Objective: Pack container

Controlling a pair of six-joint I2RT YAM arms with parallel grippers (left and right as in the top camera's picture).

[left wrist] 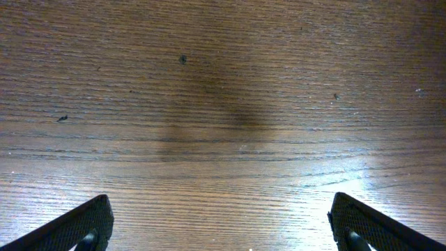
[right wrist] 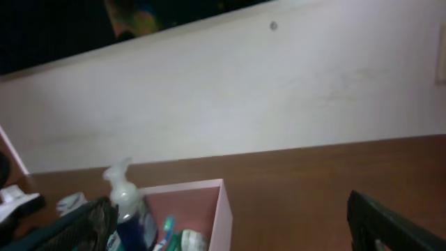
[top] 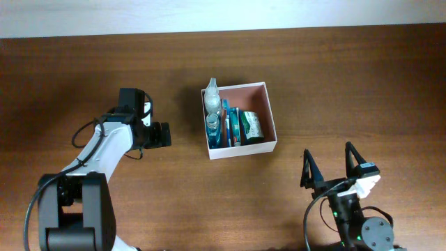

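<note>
Container (top: 240, 150) x1, w/ 1 spray bottle (top: 211, 94) + misc toiletries inside, left gripper (left wrist: 221, 226), right gripper (top: 328, 164) — both spread wide, empty

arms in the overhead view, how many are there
2. The left arm sits left of the container, its jaws open; the right arm is near the bottom right edge, jaws open too. None looks hidden.
</note>
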